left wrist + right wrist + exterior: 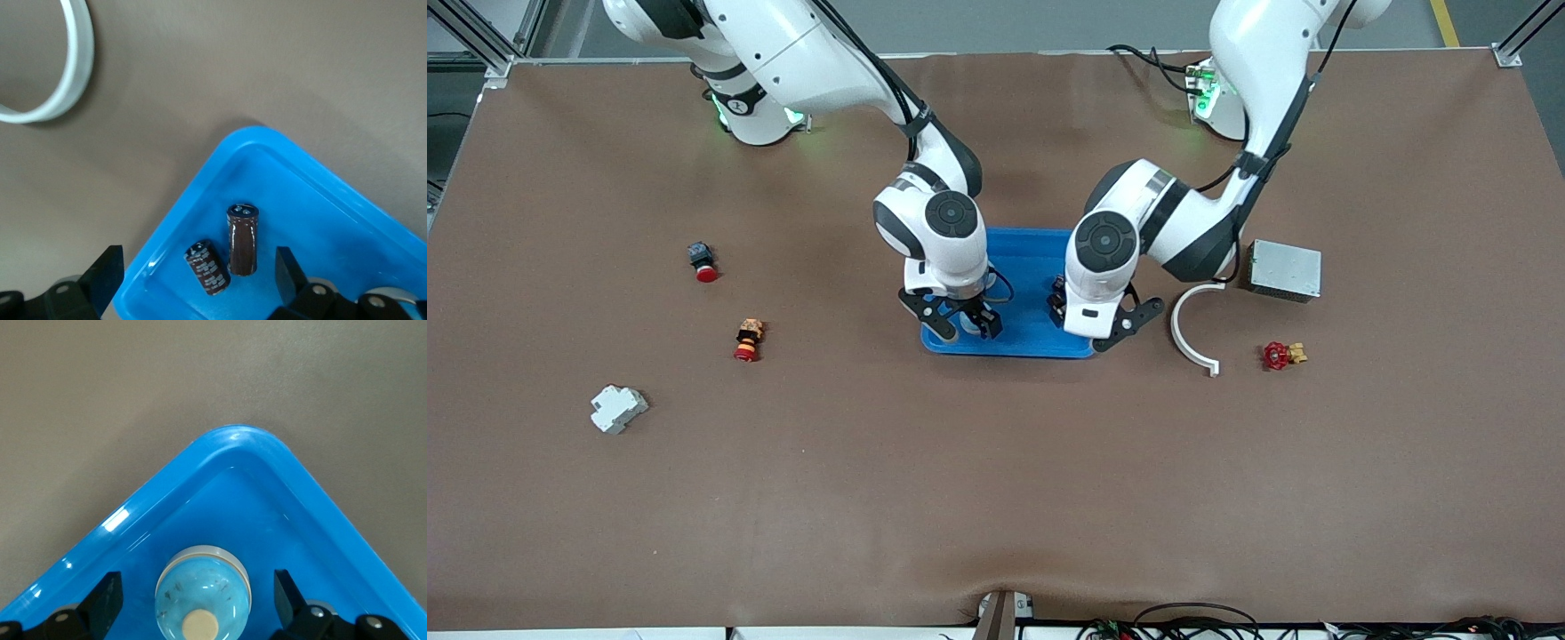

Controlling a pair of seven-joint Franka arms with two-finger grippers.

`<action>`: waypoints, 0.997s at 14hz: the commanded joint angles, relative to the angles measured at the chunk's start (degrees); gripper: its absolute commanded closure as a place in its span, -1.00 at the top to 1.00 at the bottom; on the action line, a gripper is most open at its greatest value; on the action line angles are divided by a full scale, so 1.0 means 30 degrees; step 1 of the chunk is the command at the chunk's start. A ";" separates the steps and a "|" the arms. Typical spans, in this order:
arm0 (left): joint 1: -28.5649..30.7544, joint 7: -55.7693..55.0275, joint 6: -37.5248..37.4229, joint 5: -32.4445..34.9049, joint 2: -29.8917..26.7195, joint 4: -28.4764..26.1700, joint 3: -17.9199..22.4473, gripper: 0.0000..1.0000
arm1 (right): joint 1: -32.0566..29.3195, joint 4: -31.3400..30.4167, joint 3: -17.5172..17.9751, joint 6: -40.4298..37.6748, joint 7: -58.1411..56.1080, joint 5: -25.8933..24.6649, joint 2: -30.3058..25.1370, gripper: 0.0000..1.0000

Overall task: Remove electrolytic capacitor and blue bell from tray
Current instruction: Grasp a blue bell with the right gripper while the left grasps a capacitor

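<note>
I take the shallow blue plastic tray [1024, 267] at the table's middle as my landmark. Nearest the front camera, a grey plastic block [617, 408] lies well out from the tray toward the right arm's end. Both grippers hang over the tray's edge nearest that camera. The right gripper [963, 324] is over the corner at the right arm's end, fingers spread apart with the pale blue domed bell [203, 593] sitting in the tray between them, untouched. The left gripper [1103, 325] is over the other near corner, fingers also apart and holding nothing; below it 2 dark brown cylindrical capacitors [242, 239] lie side by side in the tray. Just outside the tray toward the left arm's end I see a white curved plastic strip [1188, 331], then a red valve handwheel [1278, 356], and farther up a grey metal box [1284, 269].
</note>
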 commanded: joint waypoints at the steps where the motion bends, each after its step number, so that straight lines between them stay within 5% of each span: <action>1: -0.0571 -0.1400 0.1280 -0.0384 0.1019 0.0286 -0.0002 1.00 | 0.0331 0.0473 -0.0205 0.0300 0.0564 -0.0436 0.0619 1.00; 5: -0.1101 -0.3574 0.2721 -0.0355 0.2193 0.0286 -0.0001 0.95 | 0.0360 0.0503 -0.0206 0.0506 0.0564 -0.0465 0.0766 1.00; 8: -0.1307 -0.3605 0.2780 -0.0355 0.2429 0.0256 -0.0002 0.39 | 0.0477 0.0532 -0.0206 0.0506 0.0535 -0.0465 0.0766 0.99; 10: -0.1307 -0.3605 0.2780 -0.0384 0.2488 0.0227 0.0027 0.27 | 0.0507 0.0532 -0.0177 0.0506 0.0535 -0.0815 0.0795 0.21; 12: -0.1336 -0.3634 0.2751 -0.0355 0.2664 0.0227 0.0027 0.27 | 0.0507 0.0561 -0.0176 0.0506 0.0564 -0.0817 0.0795 -0.87; 14: -0.1365 -0.3634 0.2780 -0.0296 0.2868 0.0227 0.0028 0.27 | 0.0507 0.0561 -0.0176 0.0506 0.0884 -0.0758 0.0795 -1.00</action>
